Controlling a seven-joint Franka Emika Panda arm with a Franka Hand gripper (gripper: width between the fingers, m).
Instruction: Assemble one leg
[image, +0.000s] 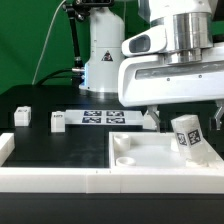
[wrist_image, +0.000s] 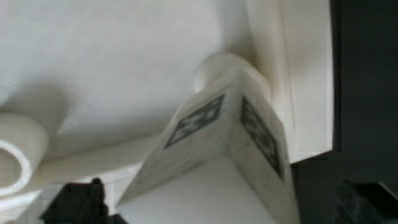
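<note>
White leg (image: 188, 135) tilts between pincer (wrist_image: 222, 205) jaws (not clamped) — likely the seating step — next: stand it upright on panel (image: 150, 148).

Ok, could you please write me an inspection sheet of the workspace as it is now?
Surface: black table, with the marker board lying flat on it.
Job's things: one leg tilted over the white panel; second leg and third leg lying on the table.
Clutter: nothing seen.
Grippers: hand low at the tilted leg; open, not gripping it.
Cables: thin pale cable hanging at the back.
Surroundings: robot base, green backdrop.
</note>
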